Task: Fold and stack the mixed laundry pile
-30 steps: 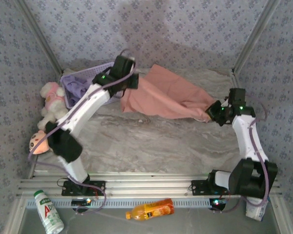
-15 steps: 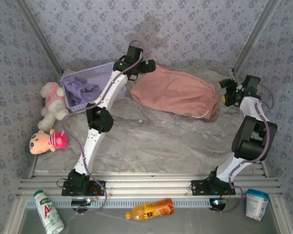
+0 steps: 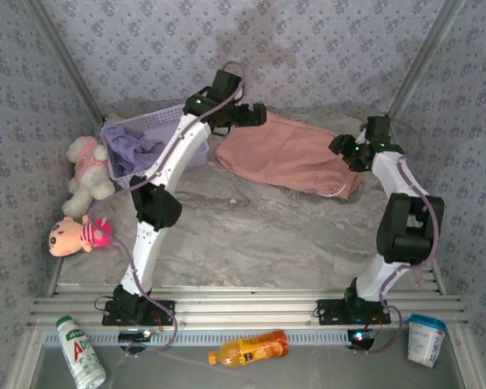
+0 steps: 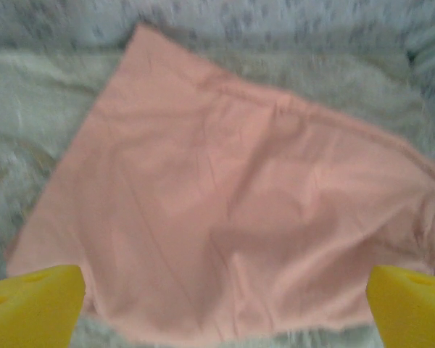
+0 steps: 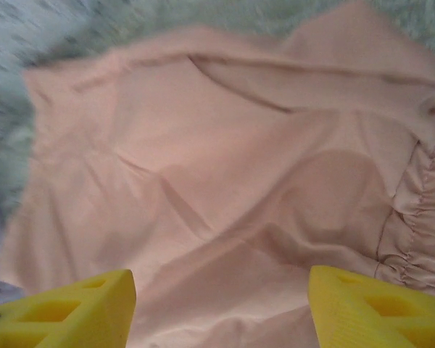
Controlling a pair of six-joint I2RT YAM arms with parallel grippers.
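We see the salmon-pink garment (image 3: pixel 287 158) lying creased on the marbled worktop (image 3: pixel 251 235), waistband gathered. Left jaws and right jaws stand spread, pinching nothing.

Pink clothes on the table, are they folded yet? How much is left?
Done: the pink garment lies spread on the table. In hand: nothing; left gripper and right gripper hover open over it. Left: the purple T-shirt sits crumpled in the basket; no stack yet.

Salmon-pink garment (image 3: pixel 287 158) flat on table (image 3: pixel 251 235); lavender T-shirt (image 3: pixel 134 150) crumpled in basket (image 3: pixel 146 123).
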